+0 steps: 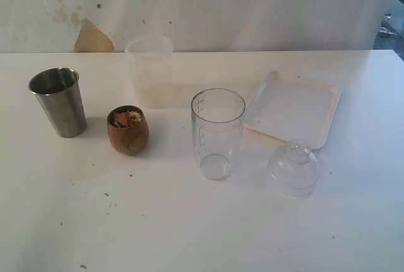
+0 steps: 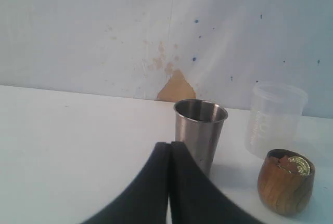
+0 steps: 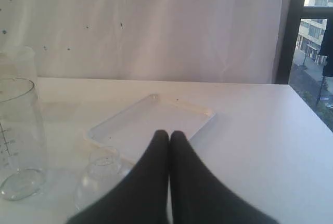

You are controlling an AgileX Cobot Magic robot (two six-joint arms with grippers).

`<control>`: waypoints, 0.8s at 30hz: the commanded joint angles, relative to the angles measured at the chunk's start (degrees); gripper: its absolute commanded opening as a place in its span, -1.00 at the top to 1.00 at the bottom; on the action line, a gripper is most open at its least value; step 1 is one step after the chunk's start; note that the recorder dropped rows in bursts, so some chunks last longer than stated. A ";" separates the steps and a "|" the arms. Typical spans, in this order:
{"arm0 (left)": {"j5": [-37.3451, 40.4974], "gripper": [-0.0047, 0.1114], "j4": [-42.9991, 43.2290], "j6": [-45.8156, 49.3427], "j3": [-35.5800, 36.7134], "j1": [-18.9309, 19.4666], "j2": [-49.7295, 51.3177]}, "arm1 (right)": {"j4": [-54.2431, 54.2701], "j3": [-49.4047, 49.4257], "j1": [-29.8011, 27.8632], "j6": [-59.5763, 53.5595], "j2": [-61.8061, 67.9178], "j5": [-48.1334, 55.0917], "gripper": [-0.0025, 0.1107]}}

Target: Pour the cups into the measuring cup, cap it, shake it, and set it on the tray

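**Item 1, steel tumbler** point(image 2: 200, 130): upright on the worktop point(image 1: 189, 234), long axis vertical, mouth open upward. It stands straight ahead of the left tool point(image 2: 169, 145), well beyond the fingertips. Contents not visible.

**Item 2, wooden cup** point(image 2: 286, 182): upright, holding small mixed pieces. It is ahead of the left tool but off its line, on the side toward the measuring cup. It is apart from the tumbler.

**Item 3, measuring cup** point(image 1: 218, 133): upright, uncapped, apparently empty. It is ahead of the right tool point(image 3: 169, 133) and well off to the side toward the left arm.

**Item 4, domed lid** point(image 1: 293, 168): clear, resting on the worktop just ahead of the right tool, between the measuring cup and the tray point(image 1: 293, 82).

**Item 5, tray**: flat and bare, directly beyond the lid from the right tool.

**Item 6, frosted cup** point(image 1: 150, 70): farther back, not part of the job.

**Tools:** both are clenched, fingers pressed together, grasping nothing.

**Assessment:** pouring has not begun. The left arm is the nearer to both cups. A sideways grasp across the tumbler's vertical axis looks the likely opening, and the fingers must part first.
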 commanded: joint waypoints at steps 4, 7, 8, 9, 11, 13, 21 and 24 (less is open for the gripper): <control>-0.32 0.92 0.08 -0.08 -0.14 -0.04 -0.17 | 0.00 0.10 -0.21 0.21 -0.26 0.30 0.96; -0.56 0.92 0.08 -0.08 -0.14 -0.04 -0.17 | 0.00 0.10 -0.21 0.21 -0.26 0.30 0.96; -1.27 0.92 0.08 -0.08 -0.14 -0.04 -0.17 | 0.00 0.10 -0.21 0.21 -0.26 0.30 0.96; -4.75 0.92 0.08 -0.08 -0.14 -0.04 -0.17 | 0.00 0.10 -0.21 0.21 -0.26 0.30 0.96; -14.97 0.92 0.08 -0.08 -0.14 -0.04 -0.17 | 0.00 0.10 -0.21 0.21 -0.26 0.30 0.96; -18.43 0.92 0.08 -0.08 -0.62 -0.04 -0.17 | 0.00 0.10 -0.21 0.21 -0.26 0.30 0.96; -9.69 0.92 0.08 5.52 -15.97 -0.04 1.80 | 0.00 0.10 -0.21 0.21 -0.26 0.30 0.96; -11.56 0.89 0.08 5.69 -17.11 -0.04 5.31 | 0.00 0.10 -0.21 0.21 -0.26 0.30 0.96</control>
